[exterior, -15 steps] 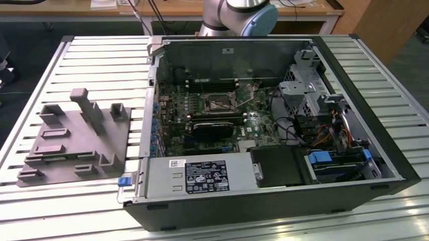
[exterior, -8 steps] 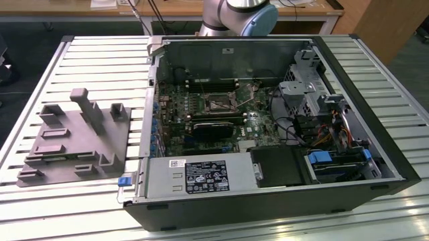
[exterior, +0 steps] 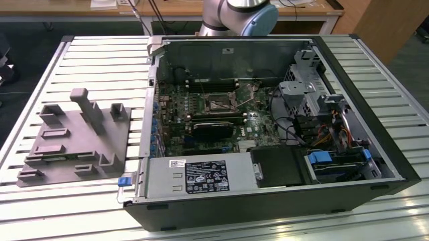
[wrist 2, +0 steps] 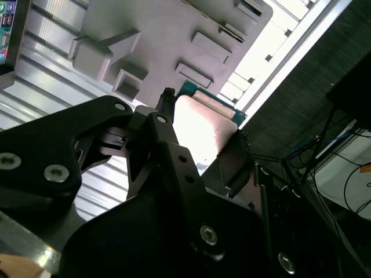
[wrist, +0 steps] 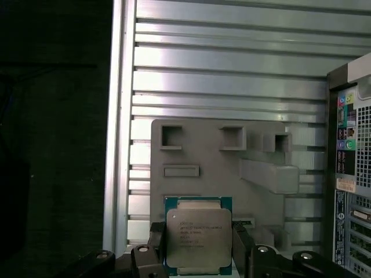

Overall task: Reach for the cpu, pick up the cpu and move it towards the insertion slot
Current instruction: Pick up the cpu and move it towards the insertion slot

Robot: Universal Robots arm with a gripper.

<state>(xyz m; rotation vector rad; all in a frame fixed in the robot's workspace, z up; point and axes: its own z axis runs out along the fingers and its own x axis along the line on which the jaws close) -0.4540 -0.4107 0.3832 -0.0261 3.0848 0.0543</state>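
While the black two-fingered gripper (wrist: 199, 248) was clenched on the cpu (wrist: 199, 231), a small flat square chip with a silvery-beige metal top on a green-edged board, its fingers (wrist: 155, 243) bore on two opposite edges in both wrist views. The chip was near-square, so it had no long axis worth noting, and its metal top faced the first wrist camera. It hung over one edge of the grey moulded plastic tray (wrist: 214, 168). From its size against the recesses I judged it clear of the tray, not seated. The tray recesses seen in the first wrist view held nothing. In the exterior view the tray lay on the slatted aluminium table (exterior: 100, 55), near the table's edge at the exterior view's left and just beside the open black computer case (exterior: 268, 206). The insertion slot (exterior: 220, 103), a small dark square socket in a thin silver bracket, sat near the middle of the green motherboard (exterior: 176, 108) inside the case. From the tray, and so from the gripped cpu, the slot lay toward the exterior view's right, beyond the case's side wall. The socket centre looked unoccupied. The case also held a labelled silver power supply (exterior: 201, 175) and bundled cables (exterior: 328, 133).
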